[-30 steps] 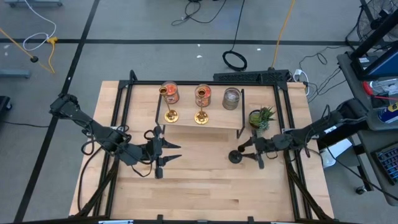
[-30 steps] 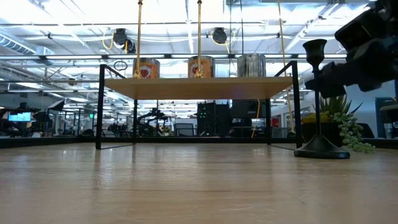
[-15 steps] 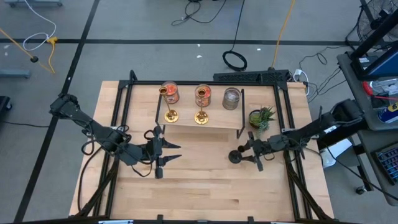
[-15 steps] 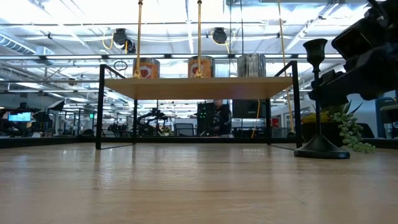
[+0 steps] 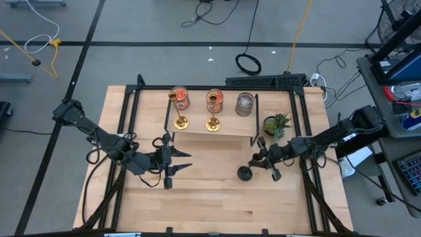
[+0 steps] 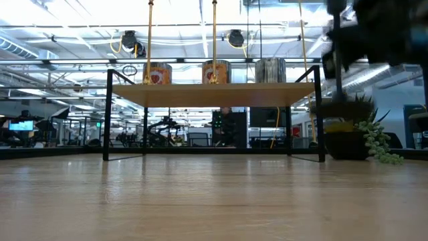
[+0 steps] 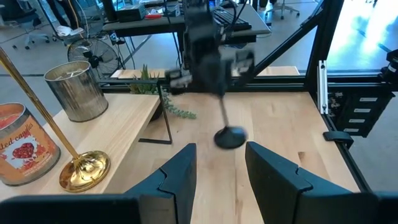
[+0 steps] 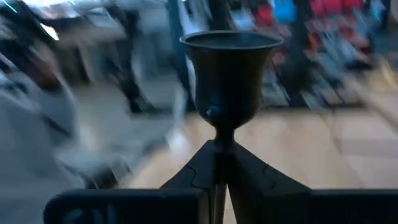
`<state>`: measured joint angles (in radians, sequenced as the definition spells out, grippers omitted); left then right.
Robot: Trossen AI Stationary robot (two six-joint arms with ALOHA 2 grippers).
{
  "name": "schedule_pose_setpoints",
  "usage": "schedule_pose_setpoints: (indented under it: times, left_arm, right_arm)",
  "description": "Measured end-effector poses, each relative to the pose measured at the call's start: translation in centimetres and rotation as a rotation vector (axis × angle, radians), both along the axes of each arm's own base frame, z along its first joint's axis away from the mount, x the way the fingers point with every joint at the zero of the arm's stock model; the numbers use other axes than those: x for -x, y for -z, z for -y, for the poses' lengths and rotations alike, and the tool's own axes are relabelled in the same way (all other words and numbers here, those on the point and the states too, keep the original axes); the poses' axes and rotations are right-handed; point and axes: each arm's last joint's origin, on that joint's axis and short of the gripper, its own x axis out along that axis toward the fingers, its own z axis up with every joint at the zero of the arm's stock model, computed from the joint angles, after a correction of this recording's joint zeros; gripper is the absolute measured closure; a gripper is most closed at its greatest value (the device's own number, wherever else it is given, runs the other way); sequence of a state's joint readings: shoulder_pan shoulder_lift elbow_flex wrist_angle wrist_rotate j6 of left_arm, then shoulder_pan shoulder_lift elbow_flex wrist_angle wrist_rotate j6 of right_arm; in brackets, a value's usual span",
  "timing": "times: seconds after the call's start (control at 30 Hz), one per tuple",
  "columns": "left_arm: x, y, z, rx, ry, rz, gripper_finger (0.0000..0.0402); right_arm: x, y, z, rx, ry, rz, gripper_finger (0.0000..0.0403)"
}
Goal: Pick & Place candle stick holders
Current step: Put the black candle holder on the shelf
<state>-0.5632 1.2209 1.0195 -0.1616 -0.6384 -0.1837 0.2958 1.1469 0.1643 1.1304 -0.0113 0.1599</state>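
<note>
Black candle stick holder [image 5: 245, 173]: round base, slim stem, cup top, tilted, base off the table in front of the shelf [image 5: 217, 135]. Right gripper [image 5: 258, 159] pinches its stem just under the cup, fingers closed on it; right arm reaches in low from the right. Two gold candle stick holders [image 5: 181, 122] on shelf. Left gripper [image 5: 181, 162] waits mid-table, fingers apart, holding nothing.

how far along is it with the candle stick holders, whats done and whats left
Looks done: two gold holders stand on the shelf in front of the jar candles. In hand: the right gripper is shut on the black holder's stem, lifted off the table, base swinging free. Left: probably setting it on the shelf. The left gripper waits open over the table.
</note>
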Motion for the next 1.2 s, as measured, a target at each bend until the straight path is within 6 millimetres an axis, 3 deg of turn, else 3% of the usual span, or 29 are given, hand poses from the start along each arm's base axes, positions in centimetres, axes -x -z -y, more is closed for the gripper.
schedule_pose_setpoints:
  times: [0.2,0.4,0.53,0.8,1.2]
  left_arm:
    - [0.0,0.0,0.0,-0.018,0.004,-0.002,0.0257]
    - [0.0,0.0,-0.1,-0.029,0.005,-0.004,0.0257]
    - [-0.1,0.3,0.0,-0.034,0.005,-0.021,0.0257]
    - [0.0,0.6,-0.1,-0.050,0.014,-0.054,0.0257]
    - [0.0,0.6,-0.1,-0.077,0.022,-0.057,0.0257]
  right_arm:
    - [-3.7,-6.7,-1.2,-0.018,-0.034,0.162,0.0392]
    - [-8.6,-10.9,-0.4,0.240,0.209,-0.121,0.0391]
    - [-9.7,-12.7,1.9,0.285,0.383,-0.157,0.0390]
    - [-7.5,-12.6,5.8,0.183,0.529,-0.190,0.0391]
    - [-3.8,-9.9,7.9,0.113,0.627,-0.143,0.0391]
